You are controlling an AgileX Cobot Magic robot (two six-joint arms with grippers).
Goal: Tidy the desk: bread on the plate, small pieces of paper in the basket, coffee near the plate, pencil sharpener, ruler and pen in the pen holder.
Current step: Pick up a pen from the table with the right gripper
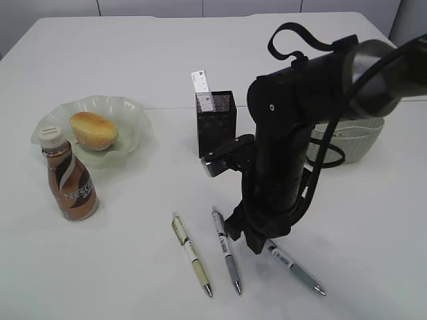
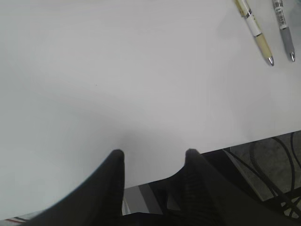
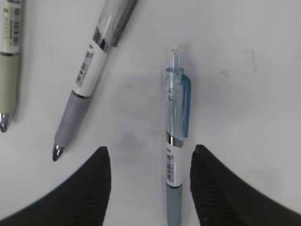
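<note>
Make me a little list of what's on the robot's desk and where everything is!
bread: bread lies on the plate
coffee: coffee bottle stands upright beside the plate
pen holder: pen holder has a ruler sticking out
basket: basket behind the right arm
pens: three on the table, the yellow pen, grey pen, blue pen
right gripper: right gripper has open jaws above the blue pen
left gripper: left gripper open over bare table

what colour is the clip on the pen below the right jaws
Translucent light blue, on the pen; the right wrist view shows it best.
</note>
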